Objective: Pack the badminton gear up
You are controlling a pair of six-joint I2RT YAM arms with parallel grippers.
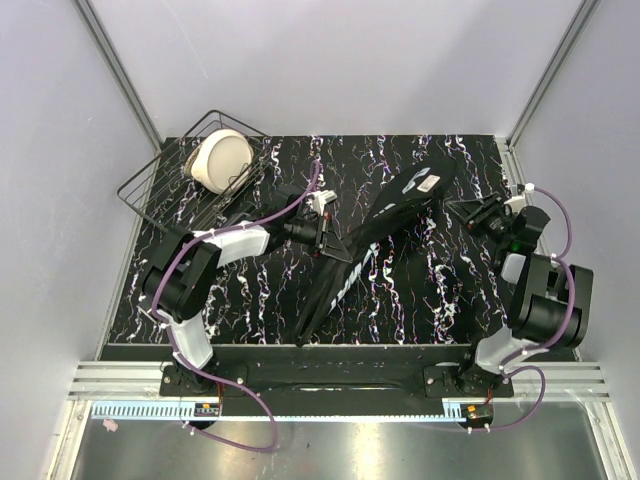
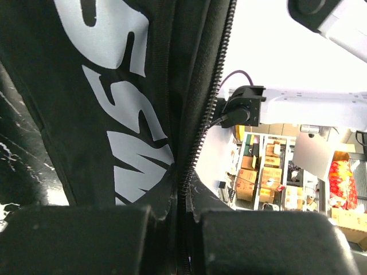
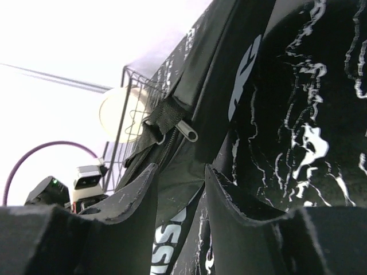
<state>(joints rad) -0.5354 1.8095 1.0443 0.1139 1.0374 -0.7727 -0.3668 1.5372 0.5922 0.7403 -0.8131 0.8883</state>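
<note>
Left gripper (image 2: 175,229) pinches the bag (image 2: 114,114) edge, probably keeping it taut. Right gripper (image 3: 180,189) sits spread, facing the zip pull (image 3: 186,132).

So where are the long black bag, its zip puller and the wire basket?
racket bag (image 1: 375,245), overhead view, middle of its black side.
zip puller (image 3: 187,132), right wrist view, its metal tab.
wire basket (image 1: 165,190), overhead view, bare wire bottom.
</note>
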